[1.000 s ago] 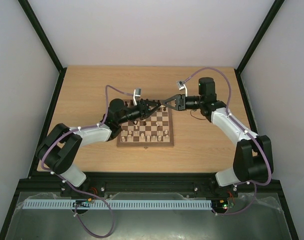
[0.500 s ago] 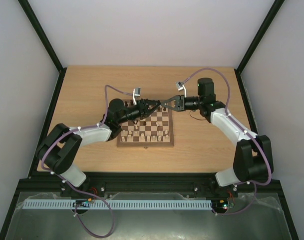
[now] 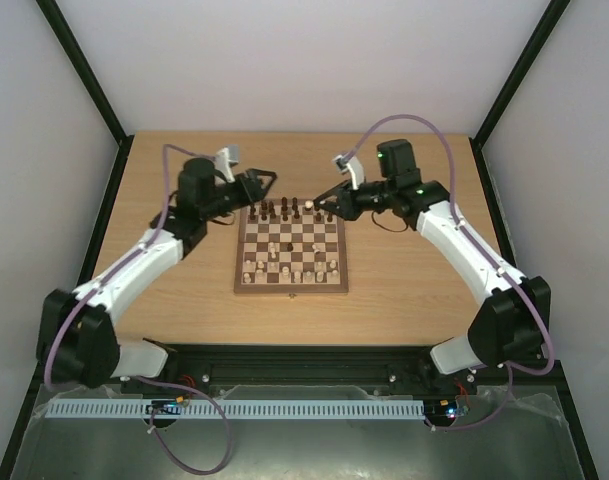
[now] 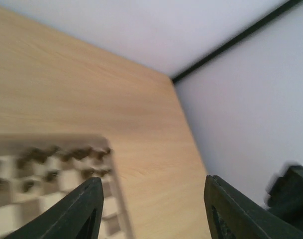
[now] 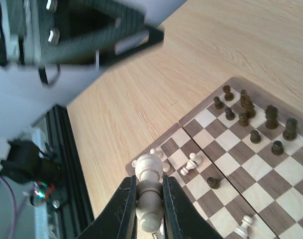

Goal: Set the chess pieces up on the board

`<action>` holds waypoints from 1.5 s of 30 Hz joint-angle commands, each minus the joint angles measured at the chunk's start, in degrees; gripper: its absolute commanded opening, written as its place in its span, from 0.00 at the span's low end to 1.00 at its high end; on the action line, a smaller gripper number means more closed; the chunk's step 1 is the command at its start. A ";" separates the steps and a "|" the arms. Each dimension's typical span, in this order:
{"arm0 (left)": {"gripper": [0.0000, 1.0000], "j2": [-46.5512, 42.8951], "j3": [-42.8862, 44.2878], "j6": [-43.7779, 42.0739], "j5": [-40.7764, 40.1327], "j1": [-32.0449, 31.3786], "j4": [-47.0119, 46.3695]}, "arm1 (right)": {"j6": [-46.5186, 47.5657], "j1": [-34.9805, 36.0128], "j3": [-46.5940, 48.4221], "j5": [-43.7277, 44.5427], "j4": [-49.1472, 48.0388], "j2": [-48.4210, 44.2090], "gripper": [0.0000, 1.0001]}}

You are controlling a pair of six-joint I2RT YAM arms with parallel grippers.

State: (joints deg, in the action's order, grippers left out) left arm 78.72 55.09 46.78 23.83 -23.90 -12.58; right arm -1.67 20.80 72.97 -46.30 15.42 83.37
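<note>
Right wrist view: right gripper (image 5: 147, 201) pinches a pale piece (image 5: 149, 181) upright over the board (image 3: 290, 289) at its far edge, ready for placing; left gripper (image 4: 151, 204), half-open and seemingly empty, hangs clear.

Left arm (image 3: 134, 265) and right arm (image 3: 464, 250) — white shells, bulky black joints, long purple cables (image 3: 409, 118), black tapered fingers (image 4: 79, 214), pale grey wrist cameras (image 3: 225, 157), silver screws (image 5: 51, 34) in black housing, tiny green lights (image 3: 381, 155) on the right.

Light wood table (image 3: 394, 300), soft even light. White walls (image 3: 304, 60) back + sides. Blk frame struts (image 3: 82, 70) at corners. White slotted rail (image 3: 234, 409) along near edge.
</note>
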 commanded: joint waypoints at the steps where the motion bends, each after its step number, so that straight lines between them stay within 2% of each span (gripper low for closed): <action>1: 0.62 -5.78 2.60 -17.39 -10.94 7.42 23.61 | 13.55 7.77 4.42 12.70 12.43 1.67 0.08; 3: 0.70 -7.87 1.81 -18.99 -15.07 10.62 25.47 | 16.29 12.43 6.45 17.07 14.90 3.41 0.08; 7: 0.82 -11.23 -1.86 -19.56 -24.69 13.05 25.15 | 20.17 20.09 10.94 24.16 20.15 8.11 0.09; 11: 0.98 -13.35 -2.78 -17.57 -30.76 17.47 27.38 | 22.70 26.61 14.09 31.39 23.10 12.53 0.09; 18: 0.99 -15.12 -4.02 -16.73 -28.15 19.89 26.39 | 24.29 33.84 16.07 37.29 25.50 19.95 0.10; 22: 0.99 -15.56 -4.27 -16.69 -27.17 20.20 26.24 | 24.44 35.62 17.45 39.45 27.40 24.02 0.11; 45: 0.97 -16.46 -5.21 -16.64 -22.70 21.31 24.62 | 24.17 36.51 23.89 47.05 31.16 33.73 0.12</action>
State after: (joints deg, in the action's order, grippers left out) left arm 63.64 50.59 30.04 0.43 -3.05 12.78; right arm 22.11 57.01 95.15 -0.78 42.54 115.79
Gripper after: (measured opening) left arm 0.976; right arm 0.120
